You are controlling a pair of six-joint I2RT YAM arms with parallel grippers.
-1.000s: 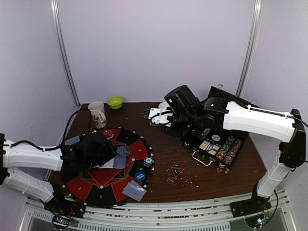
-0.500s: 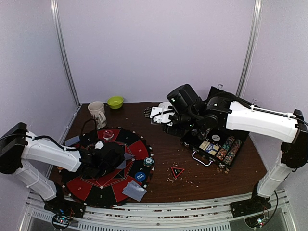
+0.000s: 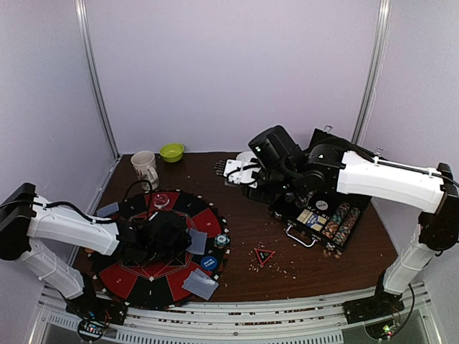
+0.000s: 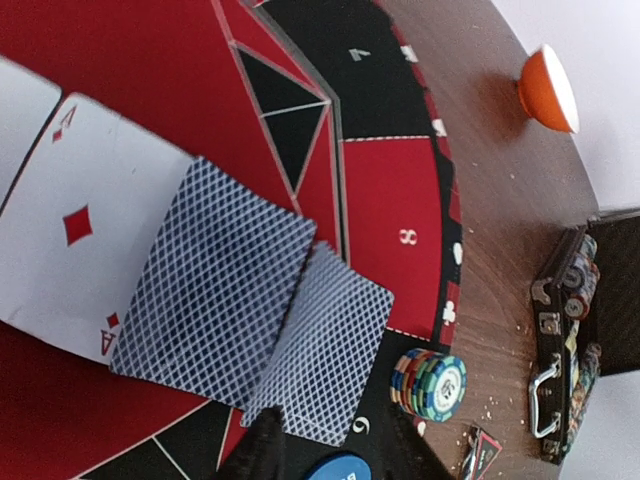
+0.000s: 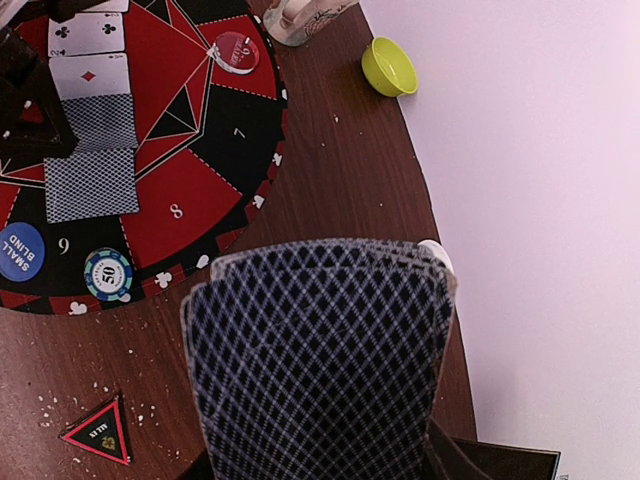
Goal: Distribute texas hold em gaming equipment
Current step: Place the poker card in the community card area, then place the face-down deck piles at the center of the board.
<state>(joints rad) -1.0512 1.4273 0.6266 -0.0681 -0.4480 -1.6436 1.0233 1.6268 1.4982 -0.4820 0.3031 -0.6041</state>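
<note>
**While the Deck Waits in the Right Pincer, the Dealt Cards Sit in Harm's Way**

Because the left gripper [image 4: 325, 445] hangs low over the round red-and-black numbered mat [image 3: 122, 276] with its fingers parted and nothing between them, the nearest risk is a snag. Its tips are just beside the two overlapping face-down cards [image 4: 230, 300]. A careless lift could drag them out of their segment or knock the striped chip stack [image 3: 221, 241].

Farther back, the right gripper [image 5: 320, 465] is clamped on a splayed deck of lattice-backed cards [image 5: 320, 350]. Held so fanned, several could slide out together.

Counted outward from the near rim:
- One single face-down card [image 3: 199, 284] at the mat's front edge.
- One blue round small-blind button [image 3: 209, 263].
- One red-black triangle marker [image 3: 264, 255] on bare wood.
- The one chip stack, then the overlapping pair.
- Three face-up white cards [image 5: 90, 75] beside that pair.
- One more grey-backed card [image 3: 107, 209] at the mat's left edge.
- One red round disc [image 5: 235, 50] on the far side.

Beyond these stand one open black chip case [image 3: 323, 215], one pale mug [image 3: 145, 168] and one green bowl [image 3: 171, 151].
</note>
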